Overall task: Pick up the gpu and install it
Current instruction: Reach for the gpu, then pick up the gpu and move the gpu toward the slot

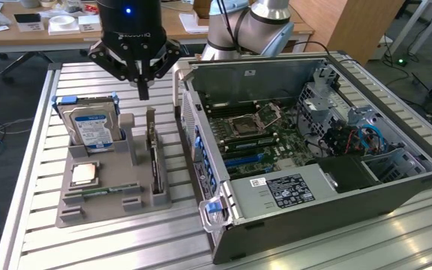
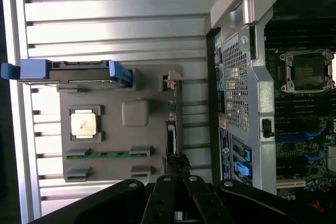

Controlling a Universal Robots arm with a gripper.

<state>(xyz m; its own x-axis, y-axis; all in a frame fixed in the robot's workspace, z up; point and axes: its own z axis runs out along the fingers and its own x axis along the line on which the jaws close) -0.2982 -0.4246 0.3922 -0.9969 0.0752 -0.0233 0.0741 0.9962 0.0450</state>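
Exterior view, tool: the black tool point(image 1: 142, 93) is hanging over the grey plastic tray point(image 1: 111, 207). Its fingers are pressing together to a narrow point and are carrying nothing.
Exterior view, gpu: the thin gpu point(image 1: 153, 154), a green board with a dark cooler, is standing on its long edge in a slot on the tray's side nearest the computer case. I judge this is leaving its upper edge free for a grip from above.
Exterior view, tool and gpu: the tip is hovering above the far end of the card, apart from it.
Exterior view, other parts: the silver hard drive point(image 1: 92, 128) with a blue label is standing upright in the tray. The square copper-coloured processor point(image 1: 85, 173) is lying flat and the slim green RAM stick point(image 1: 105, 191) is standing on its long edge.
Exterior view, case: the open dark grey computer case point(image 1: 314, 225) is lying on its side on the slatted aluminium desk point(image 1: 88, 247), just beside the tray. Its green motherboard point(image 1: 253, 129) is facing upward, probably so the slots are reachable from above.
Wrist view, tool: the dark fingers point(image 2: 167, 192) are converging in line with the card's end.
Wrist view, gpu: the gpu point(image 2: 172, 127) is showing edge-on as a thin strip between the tray and the case point(image 2: 239, 77).
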